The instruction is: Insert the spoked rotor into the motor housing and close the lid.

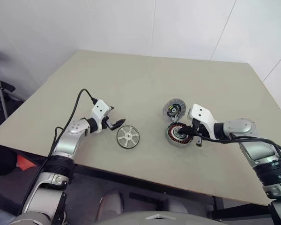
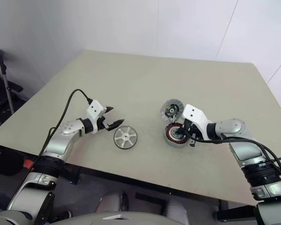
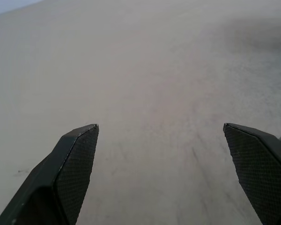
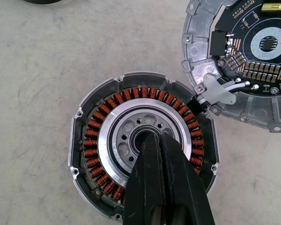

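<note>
Spoked rotor (image 1: 128, 137): silver wheel with flat spokes and a small hub, lying flat on the tabletop (image 1: 131, 84), well apart from the housing, on its left.
Motor housing (image 4: 143, 143): round grey cup, open side up, with a ring of copper windings around a pale inner ring and a dark centre bore.
Lid (image 4: 253, 56): open, lying face up just beyond the housing, its circuit board showing; joined to the housing's edge by a white connector and wires.

Bare table (image 1: 145, 89) around spoked rotor (image 1: 128, 137); right hand (image 4: 160, 140) blocks motor housing (image 4: 91, 140) centre.
</note>
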